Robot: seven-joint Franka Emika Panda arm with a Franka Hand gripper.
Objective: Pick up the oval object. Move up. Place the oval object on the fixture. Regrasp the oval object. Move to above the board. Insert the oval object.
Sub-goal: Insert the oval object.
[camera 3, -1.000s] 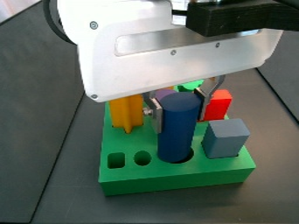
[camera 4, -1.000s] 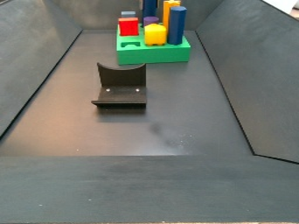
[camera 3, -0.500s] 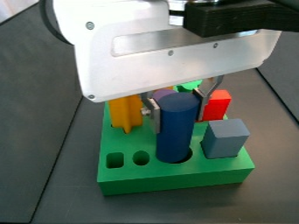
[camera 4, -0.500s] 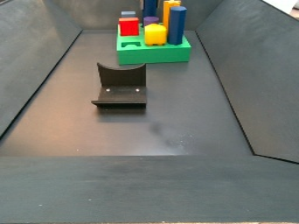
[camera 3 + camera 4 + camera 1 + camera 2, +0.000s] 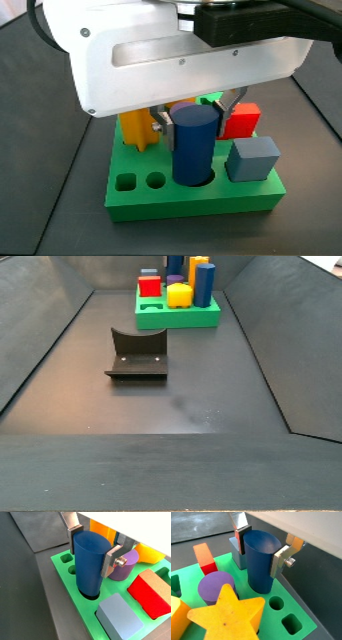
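Fingers of the gripper are flanking the oval object near its top, one silver plate on each flat side; in both wrist views the plates are sitting against the peg, so the grip is being held. Gripping high is leaving the lower length free to enter the hole. The oval object is standing upright with its lower end still at the mouth of its hole in the board, which suggests the insertion is yet to be done. The gripper is hanging directly above the board, its white body hiding much of the scene in a side view. Around the peg are standing an orange star, a purple cylinder, a red block and a grey-blue block, each in its own hole, so the fingers are working in a narrow space. The fixture is sitting empty on the bench, well apart from the board.
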